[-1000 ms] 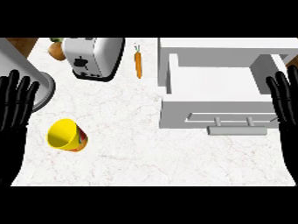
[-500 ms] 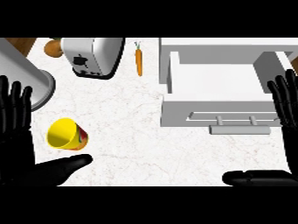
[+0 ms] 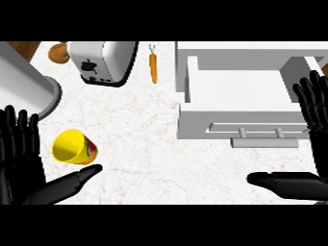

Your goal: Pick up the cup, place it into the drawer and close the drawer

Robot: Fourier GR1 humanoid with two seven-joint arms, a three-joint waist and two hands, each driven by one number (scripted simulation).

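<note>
Now, over at the far left, the left hand [image 3: 14, 158] stands with its fingers straight, thumb stretched out low toward the middle, holding nothing. Just beside it stands the yellow cup [image 3: 74, 147], upright on the white marbled counter [image 3: 152, 144], its mouth facing up, between the fingers and the thumb but not gripped. Above the hand sits a big grey cylinder [image 3: 17, 84], tilted, at the counter's left edge. Moving along, a brown round thing [image 3: 58, 52] peeks out at the top, touching a white toaster [image 3: 106, 62], and near that a carrot [image 3: 153, 65] lies lengthwise, green end up. Right of center, the white drawer [image 3: 241, 93] is pulled open, its handle [image 3: 264, 140] facing the lower edge. Finally, at the far right, the right hand [image 3: 326, 125] shows fingers straight and apart, thumb reaching in low, holding nothing, well apart from the cup.
</note>
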